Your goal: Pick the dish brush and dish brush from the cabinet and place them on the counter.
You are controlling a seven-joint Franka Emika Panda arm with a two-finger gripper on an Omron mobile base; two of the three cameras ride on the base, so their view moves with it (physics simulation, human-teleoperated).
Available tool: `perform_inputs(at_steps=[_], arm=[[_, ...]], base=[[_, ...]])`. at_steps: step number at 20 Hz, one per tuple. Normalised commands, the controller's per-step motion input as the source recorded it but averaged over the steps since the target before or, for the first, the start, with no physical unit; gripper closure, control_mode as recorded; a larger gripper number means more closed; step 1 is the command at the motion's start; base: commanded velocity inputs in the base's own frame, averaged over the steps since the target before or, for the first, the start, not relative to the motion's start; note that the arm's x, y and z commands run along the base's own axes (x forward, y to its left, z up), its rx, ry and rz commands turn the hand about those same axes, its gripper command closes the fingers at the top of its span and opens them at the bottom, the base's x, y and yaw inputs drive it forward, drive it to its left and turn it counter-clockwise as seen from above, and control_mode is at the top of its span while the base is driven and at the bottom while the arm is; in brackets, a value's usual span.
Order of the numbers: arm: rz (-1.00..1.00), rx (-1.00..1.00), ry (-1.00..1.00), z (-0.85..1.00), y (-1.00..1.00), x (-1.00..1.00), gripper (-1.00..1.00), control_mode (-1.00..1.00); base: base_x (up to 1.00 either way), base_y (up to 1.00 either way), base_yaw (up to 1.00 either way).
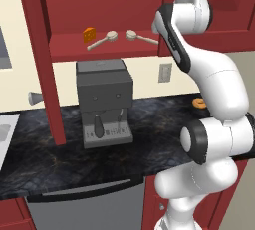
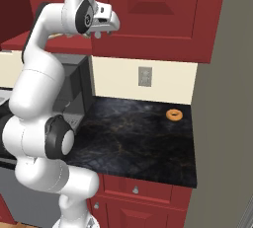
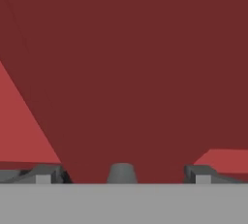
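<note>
Resting on cabinet [image 1: 99, 50] shelf — round-headed dish brushes [image 1: 102, 41].

A dark grey coffee machine [image 1: 103, 102] stands toward the back edge of the surface, under the open shelf where a small orange block [image 1: 89, 35] sits. An orange ring-shaped doughnut [image 2: 173, 115] lies near the back right corner, below a wall outlet [image 2: 145, 76].
</note>
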Motion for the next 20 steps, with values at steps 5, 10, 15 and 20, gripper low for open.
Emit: perform_inputs(at_steps=[5,10,15,20], arm=[[0.0,0.0,0.0,-0.07,0.0,0.0,1.0,-1.0],[0.0,0.0,0.04,-0.14,-0.01,-0.04,1.0,-1.0],[-0.02,0.0,0.05,-0.18,-0.23,-0.28,1.0,-1.0],[0.0,0.0,0.0,-0.17,-0.47,-0.7,1.0,-1.0]], base=[[0.0,0.0,0.0],[0.0,0.0,0.0],[0.0,0.0,0.0],[0.0,0.0,0.0]])
